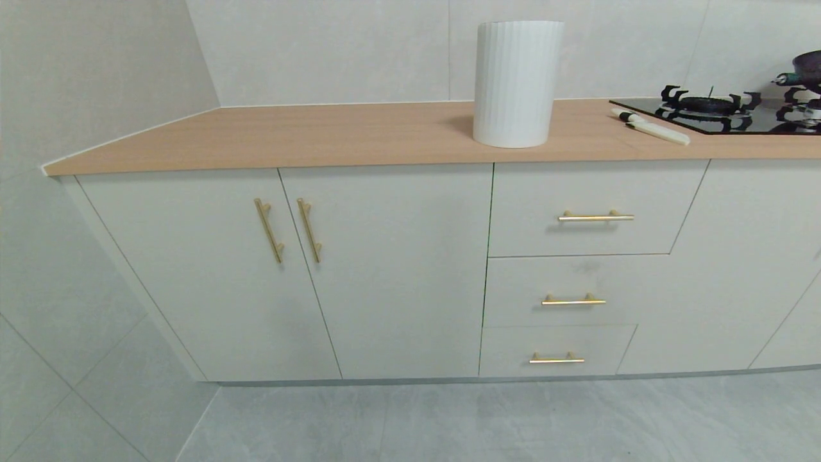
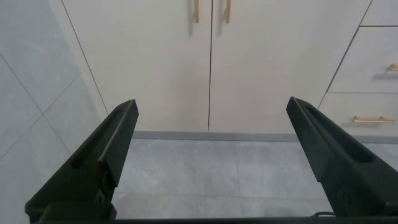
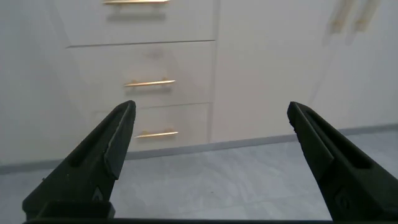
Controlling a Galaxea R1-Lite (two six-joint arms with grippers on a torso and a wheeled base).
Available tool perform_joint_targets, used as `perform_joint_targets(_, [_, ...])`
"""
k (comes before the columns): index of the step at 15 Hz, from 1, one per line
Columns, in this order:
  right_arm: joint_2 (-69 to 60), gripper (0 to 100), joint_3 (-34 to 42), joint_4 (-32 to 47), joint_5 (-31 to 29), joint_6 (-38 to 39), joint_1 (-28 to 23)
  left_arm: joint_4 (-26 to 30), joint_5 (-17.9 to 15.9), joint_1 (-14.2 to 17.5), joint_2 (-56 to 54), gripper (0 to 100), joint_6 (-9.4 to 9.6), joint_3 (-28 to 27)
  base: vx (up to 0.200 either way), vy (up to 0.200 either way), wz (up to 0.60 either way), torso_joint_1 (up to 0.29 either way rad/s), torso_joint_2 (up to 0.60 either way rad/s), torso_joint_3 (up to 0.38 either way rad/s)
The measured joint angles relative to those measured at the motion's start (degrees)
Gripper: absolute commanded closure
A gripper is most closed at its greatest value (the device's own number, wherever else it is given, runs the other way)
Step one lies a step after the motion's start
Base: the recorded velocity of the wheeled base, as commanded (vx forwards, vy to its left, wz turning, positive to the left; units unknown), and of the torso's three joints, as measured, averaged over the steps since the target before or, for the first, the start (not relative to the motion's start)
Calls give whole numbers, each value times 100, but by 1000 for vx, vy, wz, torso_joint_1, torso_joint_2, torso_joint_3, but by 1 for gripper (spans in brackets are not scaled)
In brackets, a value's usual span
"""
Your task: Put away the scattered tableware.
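Observation:
A tall white ribbed container (image 1: 517,82) stands on the wooden countertop (image 1: 321,135). To its right, by the hob, lie two white-handled utensils (image 1: 649,126). My left gripper (image 2: 211,112) is open and empty, held low over the grey floor and facing the double cupboard doors (image 2: 210,62). My right gripper (image 3: 211,115) is also open and empty, low above the floor, facing the lower drawers (image 3: 146,74).
A black gas hob (image 1: 725,114) with a dark pot (image 1: 807,69) sits at the counter's right end. Below the counter are two doors with gold handles (image 1: 288,230) and three drawers (image 1: 577,256). A tiled wall closes the left side.

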Motion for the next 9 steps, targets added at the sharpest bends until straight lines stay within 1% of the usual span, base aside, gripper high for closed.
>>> perform_joint_targets(4, [-2, 0, 33, 7, 180, 90, 16, -2, 1, 0, 0, 0, 0, 0, 0, 0, 0, 0, 0, 0])
perform_joint_targets(6, [-5, 0, 33, 308, 833, 79, 16, -2, 0, 0, 0, 0, -2, 0, 0, 0, 0, 0, 0, 0])
perform_joint_targets(9, [-7, 0, 38, 297, 877, 138, 16, -2, 1, 0, 0, 0, 0, 0, 0, 0, 0, 0, 0, 0])
